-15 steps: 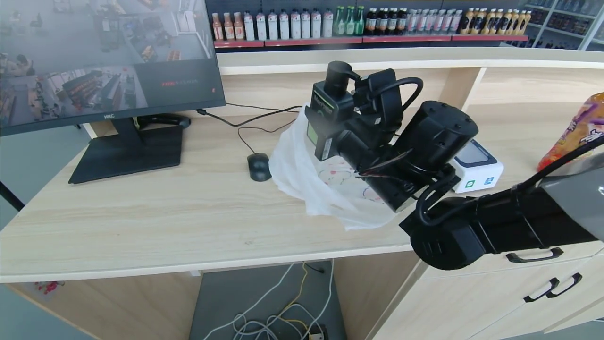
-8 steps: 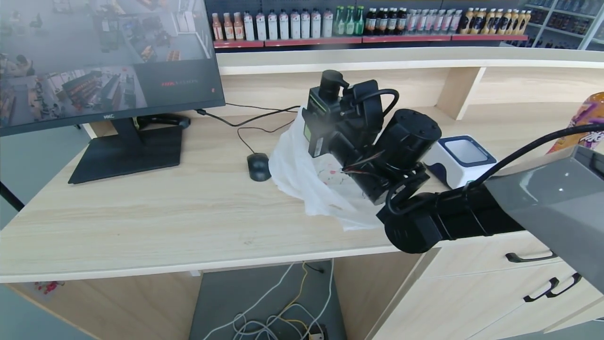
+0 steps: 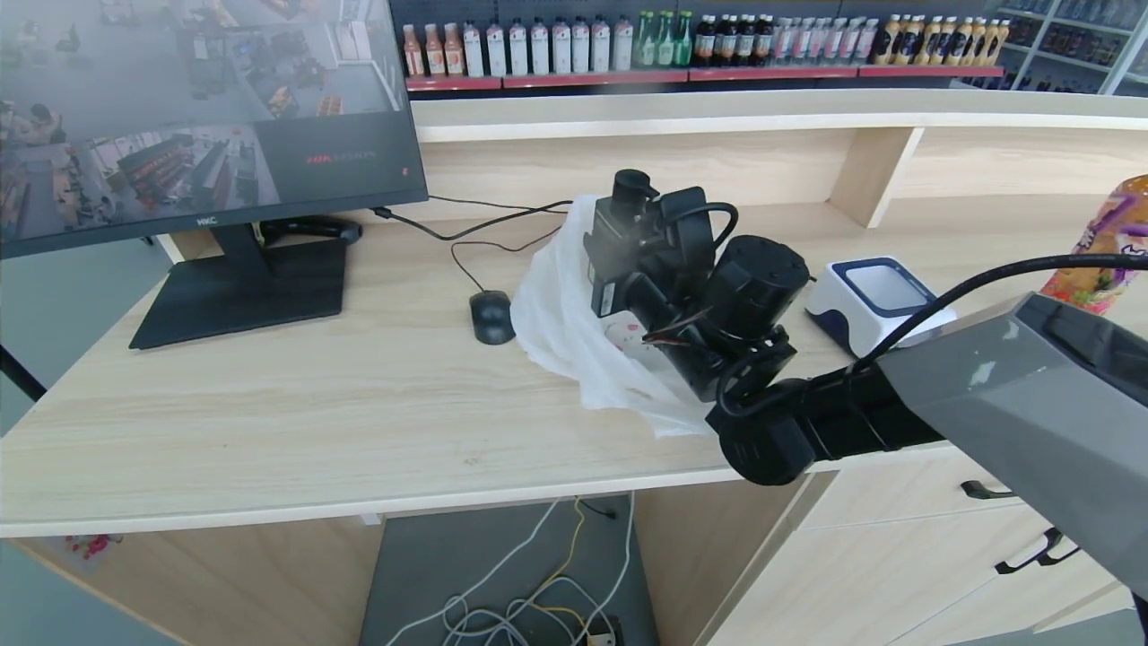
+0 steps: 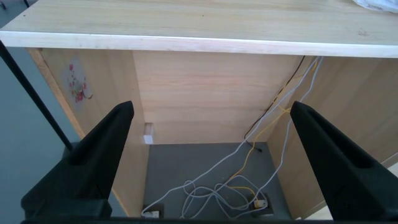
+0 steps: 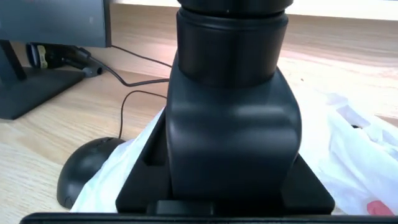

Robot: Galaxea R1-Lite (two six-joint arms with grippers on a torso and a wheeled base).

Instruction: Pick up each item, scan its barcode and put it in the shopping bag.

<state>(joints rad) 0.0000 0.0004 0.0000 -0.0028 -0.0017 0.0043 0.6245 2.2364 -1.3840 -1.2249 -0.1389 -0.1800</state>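
One still to fetch: glossy orange snack packet at far right of pale wooden counter. Probably light, crinkly, slippery; best pinched mid-body, gently. Thin white plastic shopping bag under right wrist, soft and floppy; right jaws partly closed, holding a black device. Left jaws spread wide, empty, below counter edge.

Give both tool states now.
Left tool: open, empty.
Right tool: partly closed, holding a black device; it is over the shopping bag.

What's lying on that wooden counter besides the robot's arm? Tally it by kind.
Black flat-screen monitor: 1
Black computer mouse: 1
Black handheld device by the monitor stand: 1
White plastic shopping bag: 1
White-and-blue scanner box: 1
Orange printed packet: 1
Total: 6
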